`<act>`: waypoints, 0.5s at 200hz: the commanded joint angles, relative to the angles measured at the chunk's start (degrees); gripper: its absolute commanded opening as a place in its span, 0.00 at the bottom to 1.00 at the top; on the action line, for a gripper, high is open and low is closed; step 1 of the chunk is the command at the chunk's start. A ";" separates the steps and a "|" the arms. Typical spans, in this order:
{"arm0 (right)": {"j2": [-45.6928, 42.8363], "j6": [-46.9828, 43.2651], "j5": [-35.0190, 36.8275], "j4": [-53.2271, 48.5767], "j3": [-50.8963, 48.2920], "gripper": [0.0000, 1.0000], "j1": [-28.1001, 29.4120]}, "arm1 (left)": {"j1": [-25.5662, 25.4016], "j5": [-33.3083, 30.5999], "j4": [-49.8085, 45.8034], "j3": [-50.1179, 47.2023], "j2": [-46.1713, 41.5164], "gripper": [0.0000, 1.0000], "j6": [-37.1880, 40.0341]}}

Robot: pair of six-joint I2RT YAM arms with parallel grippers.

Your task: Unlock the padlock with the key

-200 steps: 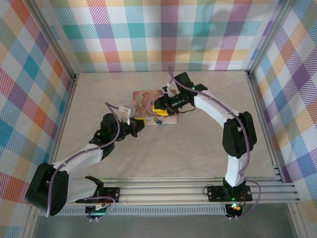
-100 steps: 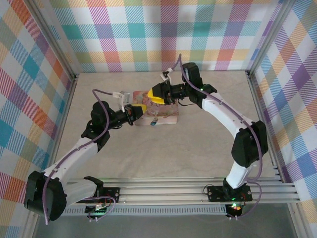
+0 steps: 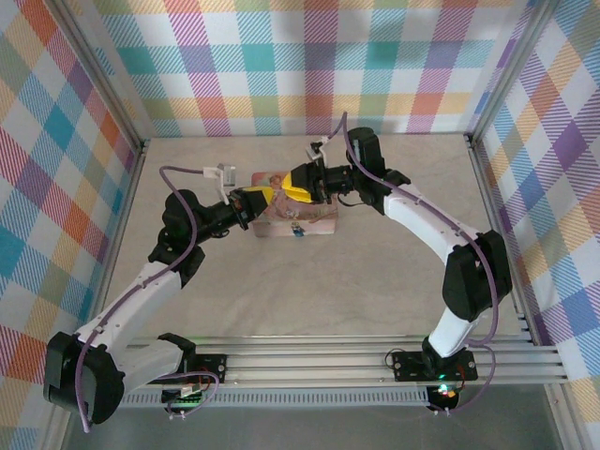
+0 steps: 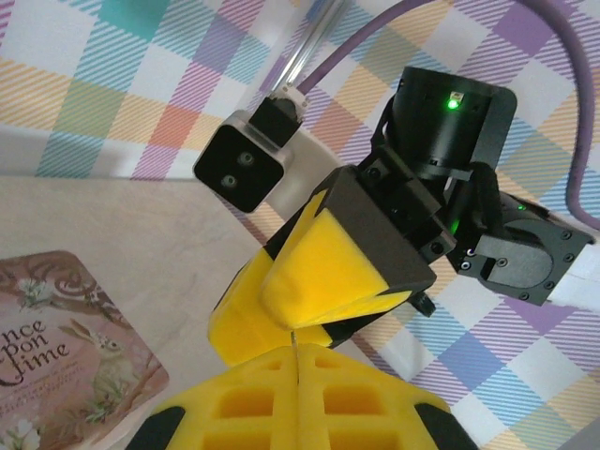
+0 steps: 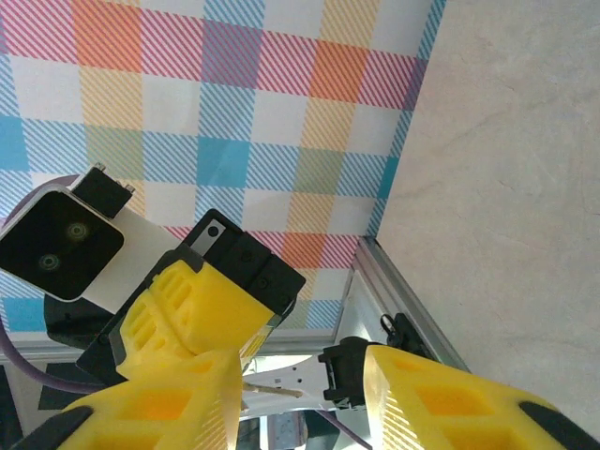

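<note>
Top external, left gripper [image 3: 265, 199] shut above left end of pink box [image 3: 321, 221], right gripper [image 3: 294, 189] parted, facing it, blue printed picture at box's near edge.

Matt foam pads [image 4: 328, 272], smooth tbl top [image 5: 506, 187]

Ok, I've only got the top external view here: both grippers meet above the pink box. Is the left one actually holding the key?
Observer: Left wrist view: the left gripper is shut, and a thin dark sliver, apparently the key, sticks out of the seam between its pads.
Operator: And the other one?
Observer: Right wrist view: the right gripper is open, its fingers well apart.
</note>
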 commanded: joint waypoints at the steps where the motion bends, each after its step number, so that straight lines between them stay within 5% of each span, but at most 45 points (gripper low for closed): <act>1: -2.25 1.73 -0.88 5.13 -0.32 0.34 1.08 | 0.61 -0.23 2.78 1.15 -1.27 0.00 -1.65; 65: -1.37 4.24 -1.85 8.25 0.71 0.18 3.13 | 0.56 -2.35 1.57 0.15 -2.56 0.00 -2.05; 82: -1.54 5.14 -2.11 8.54 0.02 0.19 3.90 | 0.57 -3.53 0.87 -0.02 -3.02 0.00 -2.39; 100: -1.54 5.78 -2.20 9.11 -0.80 0.31 4.28 | 0.56 -4.65 0.00 -0.24 -3.31 0.00 -2.36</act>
